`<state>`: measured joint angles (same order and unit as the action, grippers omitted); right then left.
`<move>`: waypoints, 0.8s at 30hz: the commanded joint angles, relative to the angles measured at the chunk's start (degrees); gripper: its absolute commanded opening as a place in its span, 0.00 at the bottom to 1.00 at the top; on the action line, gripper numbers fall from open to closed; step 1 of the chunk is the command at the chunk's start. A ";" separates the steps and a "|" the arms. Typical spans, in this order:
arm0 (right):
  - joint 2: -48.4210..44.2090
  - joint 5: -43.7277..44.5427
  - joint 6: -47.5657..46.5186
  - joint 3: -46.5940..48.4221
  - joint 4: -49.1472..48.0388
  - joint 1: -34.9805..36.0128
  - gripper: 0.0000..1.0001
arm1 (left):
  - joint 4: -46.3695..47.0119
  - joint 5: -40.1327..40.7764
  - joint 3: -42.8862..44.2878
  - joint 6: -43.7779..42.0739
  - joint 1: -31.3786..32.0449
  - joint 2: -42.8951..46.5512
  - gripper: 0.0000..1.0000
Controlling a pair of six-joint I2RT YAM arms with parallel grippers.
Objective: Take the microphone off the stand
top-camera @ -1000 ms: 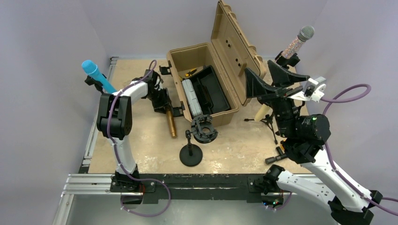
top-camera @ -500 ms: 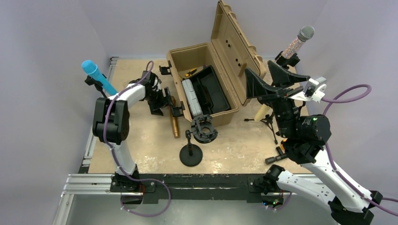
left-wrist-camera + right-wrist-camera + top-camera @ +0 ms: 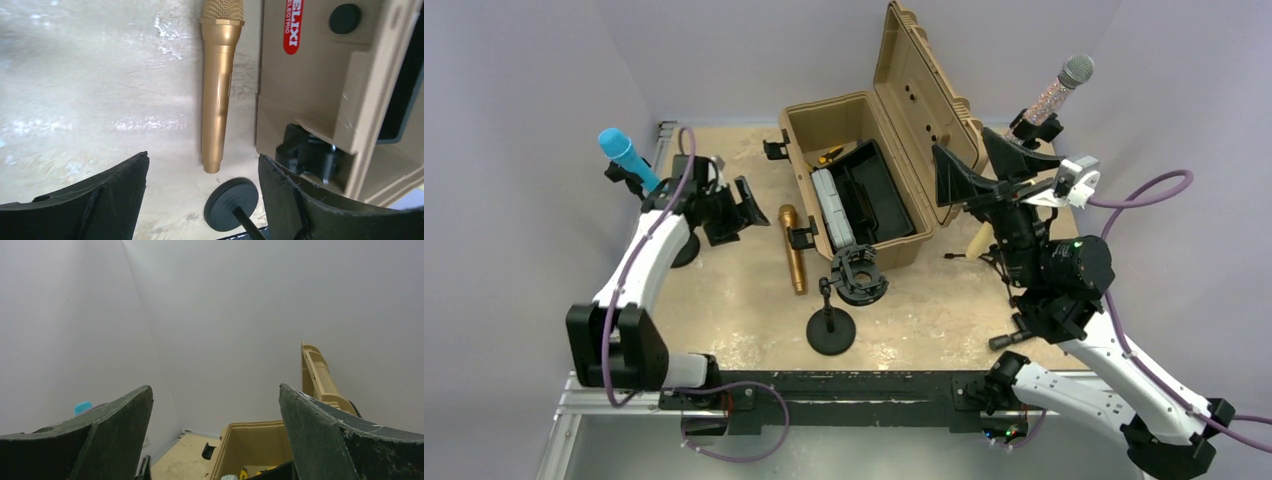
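Observation:
A gold microphone [image 3: 792,250] lies flat on the table beside the tan case [image 3: 807,120]; it also shows in the left wrist view [image 3: 220,85]. An empty black stand with a round clip [image 3: 856,275] stands in front of the case. A blue microphone [image 3: 627,158] sits in a stand at the far left. A glittery silver microphone [image 3: 1058,90] sits in a stand at the far right. My left gripper [image 3: 736,210] is open and empty, left of the gold microphone [image 3: 203,159]. My right gripper [image 3: 972,165] is open and empty, raised high near the case lid [image 3: 214,389].
The open case lid [image 3: 924,95] stands upright between the arms. The empty stand's round base [image 3: 831,332] sits near the front middle and shows in the left wrist view [image 3: 231,204]. A small tripod [image 3: 999,262] stands under the right arm.
My left gripper has drawn back to the left, away from the gold microphone, which now lies alone on the table. The right arm has shifted slightly left.

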<state>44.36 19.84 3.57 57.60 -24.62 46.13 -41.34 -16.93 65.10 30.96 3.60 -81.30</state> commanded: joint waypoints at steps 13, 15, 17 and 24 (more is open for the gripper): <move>4.04 -3.23 0.07 1.86 -3.89 0.10 0.94 | 15.44 -33.89 -4.34 -2.01 11.59 24.61 0.75; 4.43 -3.55 0.24 1.81 -3.90 0.10 0.94 | 15.71 -35.24 -4.70 -3.27 14.14 24.83 0.69; 4.80 -3.34 0.41 2.04 -3.43 0.10 0.94 | 16.98 -35.78 -5.84 -3.23 14.49 25.82 0.61; 4.10 -2.26 1.03 2.02 -2.52 0.15 0.93 | 17.09 -41.75 -9.19 -2.78 16.03 26.45 0.61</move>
<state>49.34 17.26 3.92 57.65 -25.34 46.13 -25.96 -52.99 57.45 29.30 18.22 -55.88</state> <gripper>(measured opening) 0.938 0.592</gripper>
